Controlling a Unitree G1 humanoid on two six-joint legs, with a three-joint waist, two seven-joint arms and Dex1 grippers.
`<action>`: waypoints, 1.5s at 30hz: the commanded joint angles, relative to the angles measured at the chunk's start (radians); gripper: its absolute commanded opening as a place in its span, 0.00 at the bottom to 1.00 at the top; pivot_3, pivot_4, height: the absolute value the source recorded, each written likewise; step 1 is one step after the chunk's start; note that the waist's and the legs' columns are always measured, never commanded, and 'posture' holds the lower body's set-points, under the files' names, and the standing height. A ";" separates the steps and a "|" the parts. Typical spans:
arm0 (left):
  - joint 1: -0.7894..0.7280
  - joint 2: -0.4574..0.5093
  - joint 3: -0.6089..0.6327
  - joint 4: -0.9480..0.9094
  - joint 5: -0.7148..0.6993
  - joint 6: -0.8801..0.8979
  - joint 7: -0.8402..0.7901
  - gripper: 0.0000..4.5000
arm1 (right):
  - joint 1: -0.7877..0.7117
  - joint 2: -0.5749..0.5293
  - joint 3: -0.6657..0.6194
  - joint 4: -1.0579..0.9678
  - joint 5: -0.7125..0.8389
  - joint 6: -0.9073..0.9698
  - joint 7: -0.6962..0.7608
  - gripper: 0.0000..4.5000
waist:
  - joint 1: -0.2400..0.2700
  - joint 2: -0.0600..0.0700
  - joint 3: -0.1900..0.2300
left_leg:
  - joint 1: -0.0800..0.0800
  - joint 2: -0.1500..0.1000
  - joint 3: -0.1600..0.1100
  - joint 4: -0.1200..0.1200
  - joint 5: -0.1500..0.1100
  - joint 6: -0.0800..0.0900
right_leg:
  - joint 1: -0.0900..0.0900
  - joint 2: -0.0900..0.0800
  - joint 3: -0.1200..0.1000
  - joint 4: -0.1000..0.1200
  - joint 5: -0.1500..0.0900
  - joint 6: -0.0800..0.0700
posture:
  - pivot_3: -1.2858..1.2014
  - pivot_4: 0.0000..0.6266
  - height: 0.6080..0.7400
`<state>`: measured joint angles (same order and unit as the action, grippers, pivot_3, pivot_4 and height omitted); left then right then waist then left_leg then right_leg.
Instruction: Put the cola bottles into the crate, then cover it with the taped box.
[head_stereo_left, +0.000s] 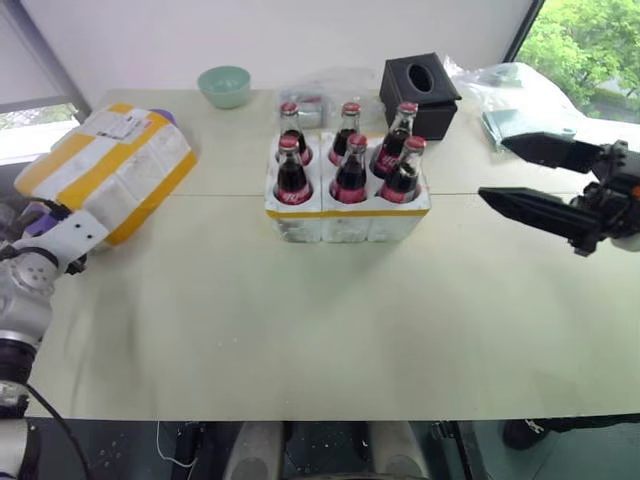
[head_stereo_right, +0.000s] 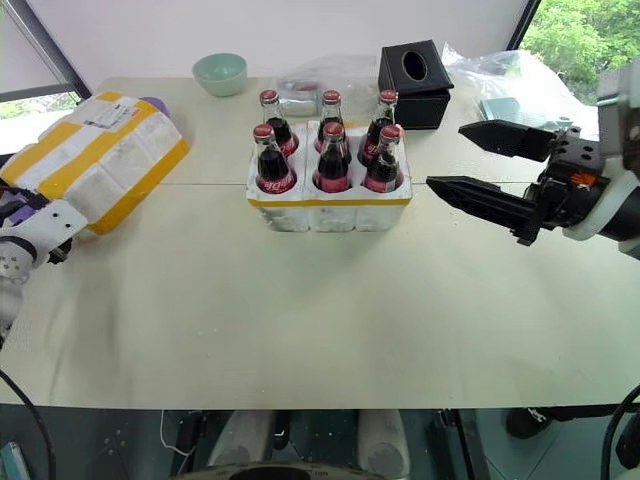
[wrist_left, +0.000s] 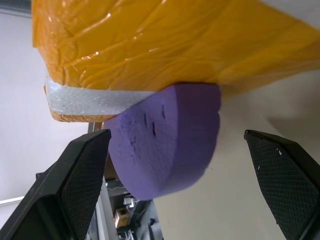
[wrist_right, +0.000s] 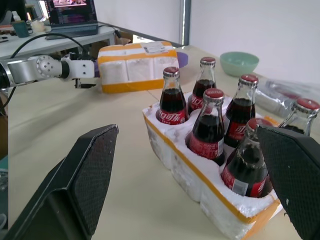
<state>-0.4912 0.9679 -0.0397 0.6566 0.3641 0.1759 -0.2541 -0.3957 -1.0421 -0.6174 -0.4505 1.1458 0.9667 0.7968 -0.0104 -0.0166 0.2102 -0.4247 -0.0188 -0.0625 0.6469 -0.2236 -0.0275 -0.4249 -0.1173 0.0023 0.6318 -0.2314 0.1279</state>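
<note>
- Right end effector (head_stereo_right: 468, 162) hung above the worktop (head_stereo_left: 330, 320) on the right side, roughly level and pointing in toward the middle. Fingers were spread wide with nothing between them, and it sat just right of the crate without touching it.
- Left end effector (wrist_left: 175, 185) was over at the left edge, low and angled a bit downward, nosed right up to the near end of the taped box. Its two fingers stood wide apart, empty, either side of a purple foam piece (wrist_left: 165, 140) that poked out from under the box.
- The crate (head_stereo_left: 346, 218) stood mid-worktop, upright, yellow band around its top rim.
- All six cola bottles (head_stereo_left: 350, 160) were already sitting in its wells, two rows of three, red caps up.
- The taped box (head_stereo_left: 108, 168) lay far left, well apart from the crate, tilted up on that purple piece, white label on top. So the crate wasn't covered yet.
- Farther back: a black tissue box (head_stereo_left: 420, 92) just behind the crate's right end, some clear plastic packaging (head_stereo_left: 320, 98) behind the bottles, and a pale green bowl (head_stereo_left: 223, 85) near the back edge.
</note>
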 joint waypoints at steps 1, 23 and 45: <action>-0.088 -0.016 -0.029 0.116 0.028 -0.041 0.023 1.00 | 0.006 -0.027 -0.060 -0.034 0.034 -0.011 -0.017 1.00 | 0.001 -0.001 0.000 | 0.000 0.000 0.000 0.000 0.000 0.000 | 0.000 0.000 0.000 0.000 0.000 0.000 | 0.52 0.24 0.99; -0.272 -0.062 -0.086 0.380 0.053 -0.084 0.090 0.12 | 0.104 -0.019 -0.095 -0.049 0.016 -0.056 -0.076 1.00 | 0.001 0.000 -0.003 | 0.001 -0.001 0.000 0.001 0.000 0.000 | 0.001 -0.001 0.000 0.001 0.001 0.001 | 0.52 0.24 0.99; -0.629 -0.009 -0.068 0.185 0.039 -0.304 -0.008 0.12 | 0.144 -0.036 -0.075 0.035 -0.067 -0.086 -0.037 1.00 | 0.014 -0.007 -0.003 | -0.001 -0.001 0.000 0.001 0.000 0.000 | 0.001 -0.001 0.000 -0.001 0.001 0.002 | 0.52 0.24 0.99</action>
<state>-1.0825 0.9430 -0.1255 0.8845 0.4169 -0.0926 -0.2548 -0.2505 -1.0775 -0.6716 -0.4072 1.0816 0.9044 0.7593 0.0036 -0.0236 0.2070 -0.4255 -0.0200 -0.0625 0.6483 -0.2235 -0.0276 -0.4238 -0.1181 0.0023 0.6312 -0.2300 0.1302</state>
